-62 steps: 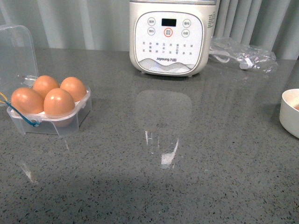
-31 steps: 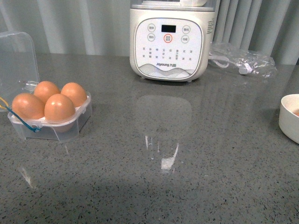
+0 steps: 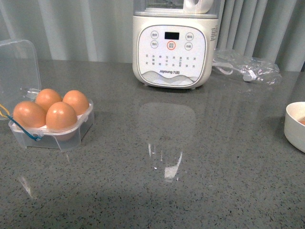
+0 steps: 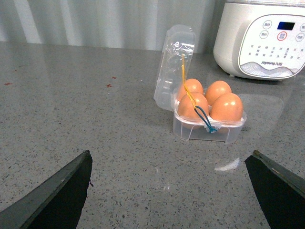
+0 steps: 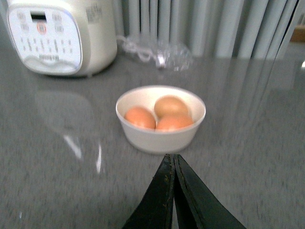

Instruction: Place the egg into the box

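Gaping wide and empty, the left hand faces the box, whose lid stands open for loading; the right hand is pinched closed on nothing before the bowl. The egg sits in the box, left of the front frame, all four hollows filled.

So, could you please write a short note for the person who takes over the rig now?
Left gripper: open, empty, facing the box.
Right gripper: shut, empty, pointing at the bowl.
Box: lid open, four eggs inside, one in each hollow.
Bowl: three eggs.
Done: the box is full.
Left: probably no egg to place; the lid is not closed.
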`<state>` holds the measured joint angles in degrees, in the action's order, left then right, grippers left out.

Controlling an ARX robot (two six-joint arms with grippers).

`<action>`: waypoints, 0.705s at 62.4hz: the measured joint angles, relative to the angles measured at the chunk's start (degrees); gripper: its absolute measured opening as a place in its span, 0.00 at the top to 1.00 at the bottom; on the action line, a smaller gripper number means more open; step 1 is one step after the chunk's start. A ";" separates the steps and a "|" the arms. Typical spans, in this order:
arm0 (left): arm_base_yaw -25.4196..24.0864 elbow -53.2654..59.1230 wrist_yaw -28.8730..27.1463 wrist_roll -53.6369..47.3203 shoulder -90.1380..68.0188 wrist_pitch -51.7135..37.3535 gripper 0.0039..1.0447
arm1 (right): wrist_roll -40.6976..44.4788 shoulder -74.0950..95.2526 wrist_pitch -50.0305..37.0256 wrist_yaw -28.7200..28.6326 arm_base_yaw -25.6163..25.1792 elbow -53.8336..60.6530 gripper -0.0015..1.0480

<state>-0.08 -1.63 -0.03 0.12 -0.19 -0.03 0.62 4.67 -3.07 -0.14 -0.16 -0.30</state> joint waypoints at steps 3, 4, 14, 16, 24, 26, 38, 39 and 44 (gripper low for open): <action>0.00 0.00 0.00 0.00 0.00 0.00 0.06 | 0.00 -3.23 2.67 0.07 0.00 0.02 0.97; 0.00 0.00 -0.02 0.00 0.00 0.00 0.06 | -0.02 -3.91 2.71 0.07 0.00 0.00 0.97; 0.00 0.00 0.00 0.00 0.00 0.00 0.06 | 0.00 -4.39 3.04 0.04 0.00 0.00 0.97; 0.00 0.00 0.00 0.00 -0.02 0.00 0.06 | 0.00 -4.39 3.04 0.04 0.00 0.00 0.97; 0.00 0.00 0.00 0.00 0.00 0.00 0.06 | 0.00 -4.42 3.04 0.07 0.00 0.02 0.78; 0.00 0.00 0.00 0.00 0.00 0.00 0.06 | 0.00 -4.42 3.04 0.07 0.00 0.00 0.73; 0.00 0.00 0.00 0.00 0.00 0.00 0.06 | 0.00 -4.42 3.04 0.07 0.00 0.00 0.32; 0.00 0.00 0.00 0.00 0.00 0.00 0.06 | 0.00 -4.42 3.04 0.07 0.00 0.00 0.29; 0.00 0.00 0.00 0.00 0.00 0.00 0.06 | 0.00 -4.42 3.04 0.04 0.00 0.00 0.14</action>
<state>-0.08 -1.63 -0.03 0.12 -0.19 -0.03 0.62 0.25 -0.03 -0.10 -0.16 -0.30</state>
